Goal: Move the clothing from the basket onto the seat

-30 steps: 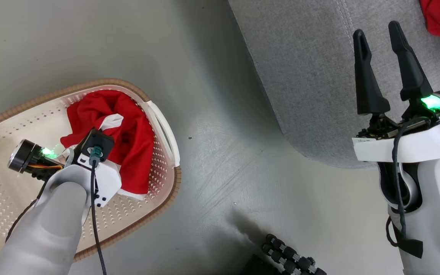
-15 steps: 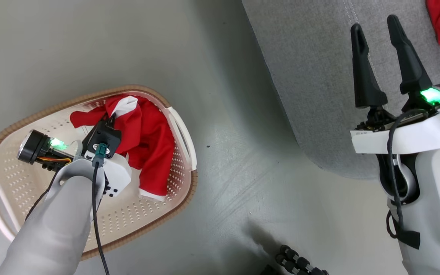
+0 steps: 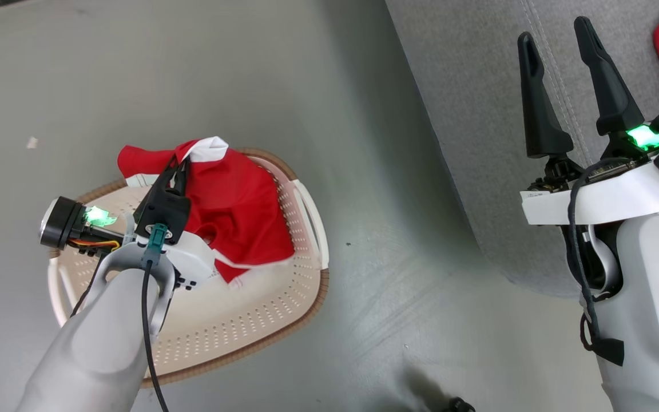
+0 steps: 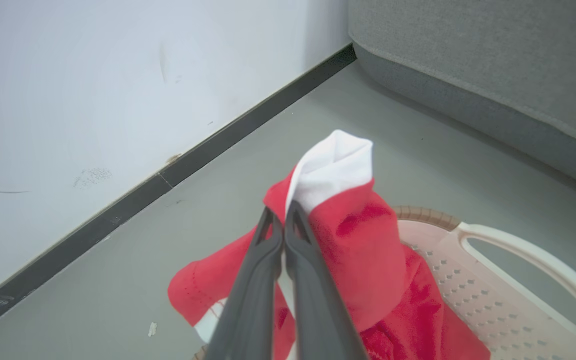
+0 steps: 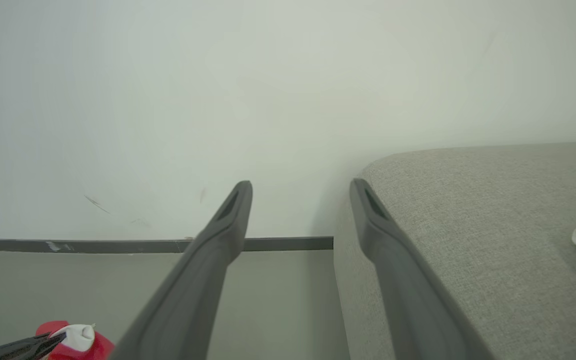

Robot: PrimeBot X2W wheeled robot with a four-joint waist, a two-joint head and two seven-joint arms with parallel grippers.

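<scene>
floor (image 3: 249,86) grey | wall (image 4: 93,75) white, seemingly scuffed | left gripper (image 4: 279,213) holds clothing (image 3: 238,206) | right gripper (image 3: 553,28) wide

Clear lane btw basket (image 3: 306,274) & sofa (image 3: 467,114)
Your way across is bare floor (image 3: 386,229); sofa's edge rises on the rt.

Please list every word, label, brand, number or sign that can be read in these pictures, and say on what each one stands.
No text can be read.
Small dark print on the white wrist plate behind the right gripper: too small to read.
The clothing, the basket and the seat: no print visible.
</scene>
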